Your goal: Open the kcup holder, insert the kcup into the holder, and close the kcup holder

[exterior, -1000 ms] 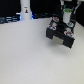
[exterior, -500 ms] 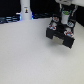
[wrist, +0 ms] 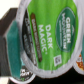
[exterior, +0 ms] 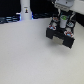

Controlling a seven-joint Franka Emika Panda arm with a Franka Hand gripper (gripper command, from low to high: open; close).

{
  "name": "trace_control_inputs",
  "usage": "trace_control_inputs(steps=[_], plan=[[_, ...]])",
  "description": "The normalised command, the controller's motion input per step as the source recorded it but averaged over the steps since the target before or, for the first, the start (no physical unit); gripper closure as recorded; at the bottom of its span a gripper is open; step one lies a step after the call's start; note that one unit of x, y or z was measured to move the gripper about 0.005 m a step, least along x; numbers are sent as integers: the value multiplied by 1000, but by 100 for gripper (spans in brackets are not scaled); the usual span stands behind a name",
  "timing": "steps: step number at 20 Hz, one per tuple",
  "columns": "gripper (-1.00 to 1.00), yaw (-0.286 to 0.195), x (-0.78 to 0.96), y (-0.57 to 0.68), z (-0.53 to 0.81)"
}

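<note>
Hovering right over the open drawer, the robot's gripper (exterior: 63, 19) sits at the exterior view's upper right, and from the wrist view I can see a teal finger pad at the left, against the pod, so the gripper looks closed on it; the small round kcup with the green foil top and white rim (wrist: 46, 36) fills nearly the whole wrist frame, tilted, which makes me think it's being carried, though I wouldn't swear to it. In the exterior view a green-topped pod (exterior: 64, 21) shows just under the arm, above the black boxy kcup holder (exterior: 62, 36), whose drawer looks pulled out with other pods sitting in its round slots. Judging from that, the insert step is what's in hand, and the drawer hasn't been shut yet. What could go wrong: the pod looks cocked at an angle, so if it goes down like that the rim could catch on a slot edge and sit crooked, or it could land on a slot that's already taken by one of the white- and red-topped pods (exterior: 53, 23) packed close by. A proud pod would then jam the drawer on closing. Elsewhere, a white robot arm's base stands well apart at the back of the pale table (exterior: 25, 55), not in the way.
</note>
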Motion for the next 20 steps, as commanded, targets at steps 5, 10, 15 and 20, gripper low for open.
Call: trace_control_inputs(steps=[5,10,15,20], plan=[[100,-5,-39,-64,-143],[100,-3,-50,-41,24],[100,-34,-257,-24,348],[100,-18,-198,-111,-8]])
